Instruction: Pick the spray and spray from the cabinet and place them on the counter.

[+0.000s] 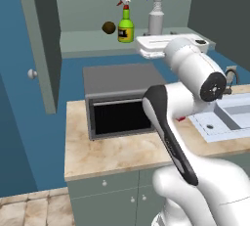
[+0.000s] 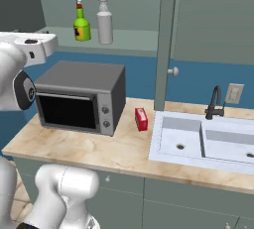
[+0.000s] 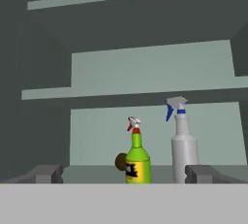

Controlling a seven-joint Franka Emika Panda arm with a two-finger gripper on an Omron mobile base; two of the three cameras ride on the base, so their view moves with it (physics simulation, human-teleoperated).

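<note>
Spray bottles are seen upright on the cabinet (image 1: 53, 39) floor, above the toaster oven (image 2: 79, 96). Going left to right in the hand view: a small brown ball (image 3: 120, 161), the green spray (image 3: 137, 160), then the tall grey-white spray (image 3: 183, 145), apart. Both are judged light, rigid, smooth plastic; the round body below the neck is best pinched. The gripper (image 3: 126, 173) is spread wide, grasping nothing.
</note>
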